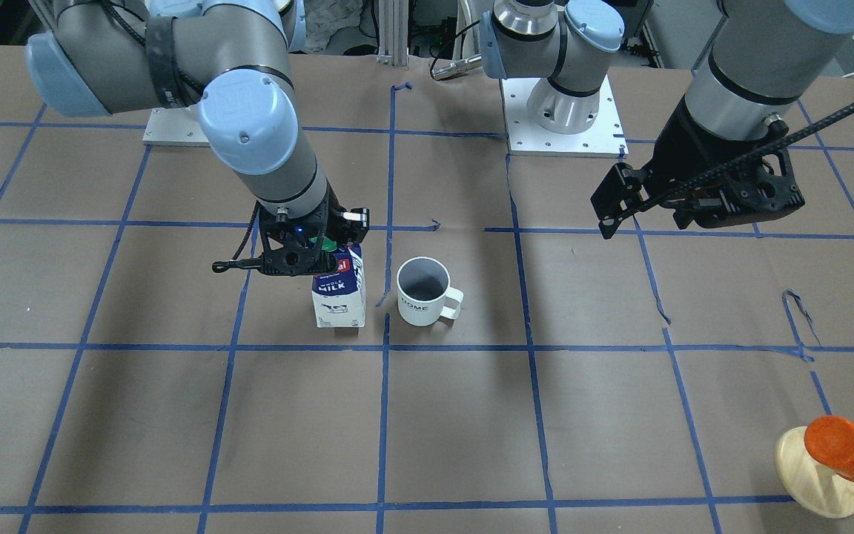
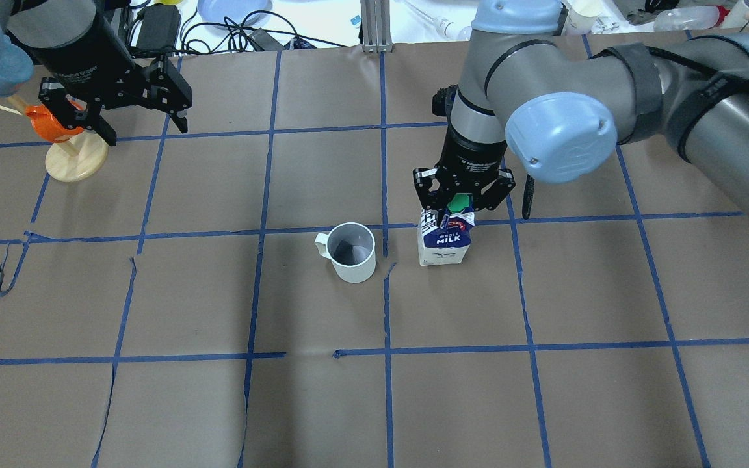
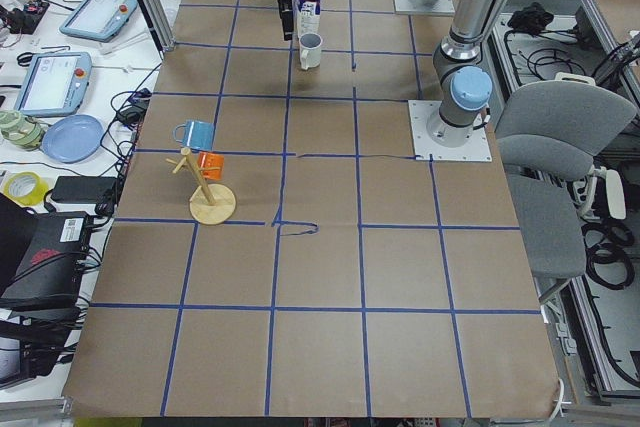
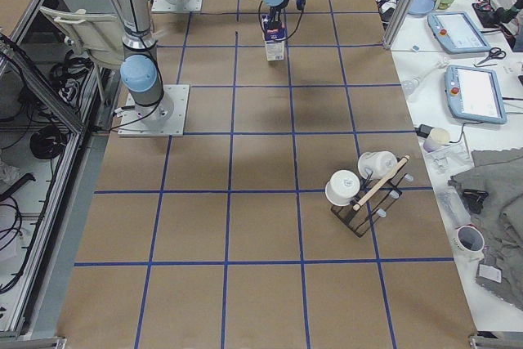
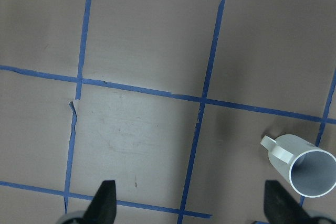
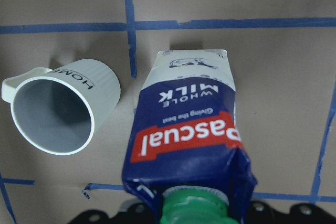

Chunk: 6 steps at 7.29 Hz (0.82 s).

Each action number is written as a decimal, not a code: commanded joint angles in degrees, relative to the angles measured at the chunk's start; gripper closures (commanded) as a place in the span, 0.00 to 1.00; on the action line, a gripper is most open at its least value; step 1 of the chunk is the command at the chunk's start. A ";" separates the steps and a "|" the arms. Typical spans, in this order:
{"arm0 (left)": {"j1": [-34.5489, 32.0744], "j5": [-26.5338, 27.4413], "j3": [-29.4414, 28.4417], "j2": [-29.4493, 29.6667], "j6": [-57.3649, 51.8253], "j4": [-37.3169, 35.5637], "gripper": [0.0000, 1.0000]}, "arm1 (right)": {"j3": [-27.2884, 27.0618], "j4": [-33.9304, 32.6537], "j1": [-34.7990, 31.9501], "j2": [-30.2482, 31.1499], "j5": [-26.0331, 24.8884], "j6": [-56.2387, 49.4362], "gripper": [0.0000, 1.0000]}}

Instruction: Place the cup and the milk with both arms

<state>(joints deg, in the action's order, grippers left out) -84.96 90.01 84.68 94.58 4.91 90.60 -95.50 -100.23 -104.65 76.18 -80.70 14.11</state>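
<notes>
Now, the right tool [image 2: 459,207] is down over the milk [image 2: 443,240], its jaws on either side of the gable top with the green cap between them. They look pinched on it, though the wrist view is too crowded by the carton to be sure. The carton stands upright on the tabletop [image 2: 218,403], long axis vertical, directly beneath the tool. By my read, what comes next is letting go of the carton.

Just beside it, on the robot's left and not touching, sits the cup [image 2: 352,253]. It's upright, mouth up, with its handle turned away from the carton. That cup is what to watch: any sideways drift of the right tool could clip it.

Over to the left tool [image 2: 147,135], which hangs high with jaws spread wide and nothing between them. It's well apart from both, so the right arm is far nearer. An orange cup-like thing on a wooden stand [image 2: 75,162] sits off on the left arm's side, well away from the pair.
</notes>
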 commanded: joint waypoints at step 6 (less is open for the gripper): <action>-0.03 -0.01 0.05 0.08 0.10 0.02 0.00 | 7.23 3.68 3.73 5.09 -7.79 0.39 0.00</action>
<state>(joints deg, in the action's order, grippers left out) -84.99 89.98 84.72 94.73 5.00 90.62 -91.42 -100.27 -103.29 78.16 -86.04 14.77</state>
